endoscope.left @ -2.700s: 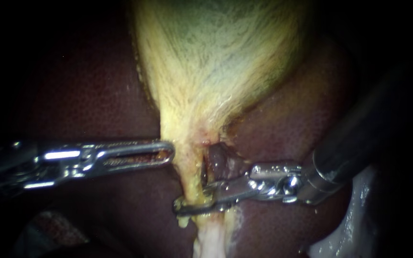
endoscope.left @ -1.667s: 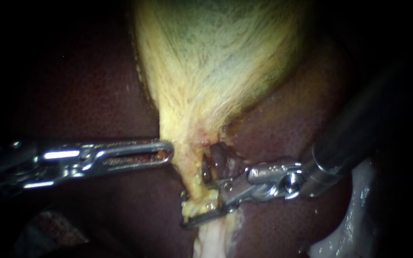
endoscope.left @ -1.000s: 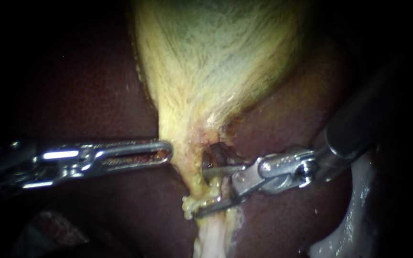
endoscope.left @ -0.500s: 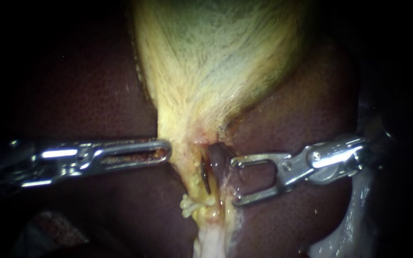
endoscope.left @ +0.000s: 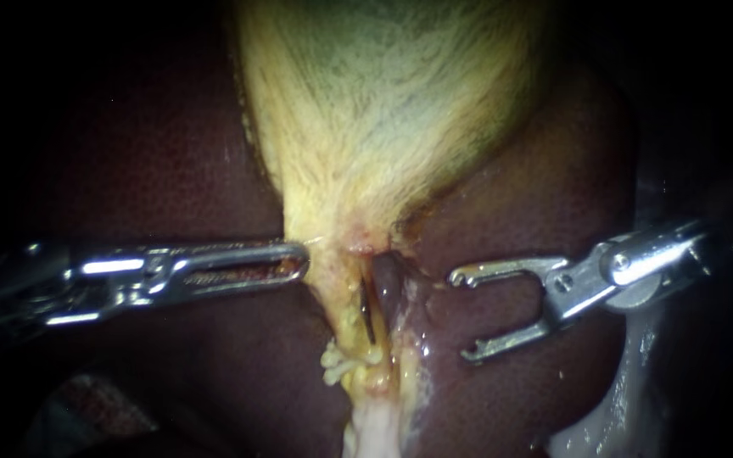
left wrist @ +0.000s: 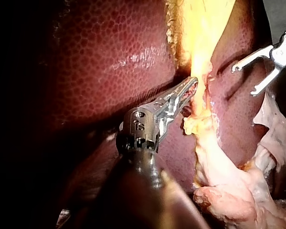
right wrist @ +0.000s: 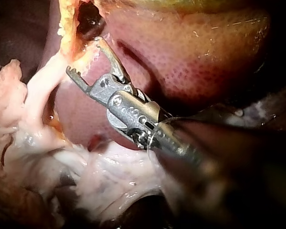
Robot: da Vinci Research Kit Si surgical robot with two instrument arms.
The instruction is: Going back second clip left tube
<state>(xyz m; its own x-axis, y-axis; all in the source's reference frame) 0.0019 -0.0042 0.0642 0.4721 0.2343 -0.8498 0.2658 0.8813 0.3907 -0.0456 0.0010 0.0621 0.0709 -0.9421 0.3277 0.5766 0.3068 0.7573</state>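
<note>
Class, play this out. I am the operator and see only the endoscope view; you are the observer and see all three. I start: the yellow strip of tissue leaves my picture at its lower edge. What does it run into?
Observer: In the left wrist view the yellow strip runs on into a pale, lumpy mass of tissue.
Operator: What lies under my right instrument?
Observer: In the right wrist view, loose pale tissue lies under the shaft of the right instrument.
Operator: And ahead of its open jaws?
Observer: A dark opening in the yellow tissue, just ahead of one jaw's tip.
</note>
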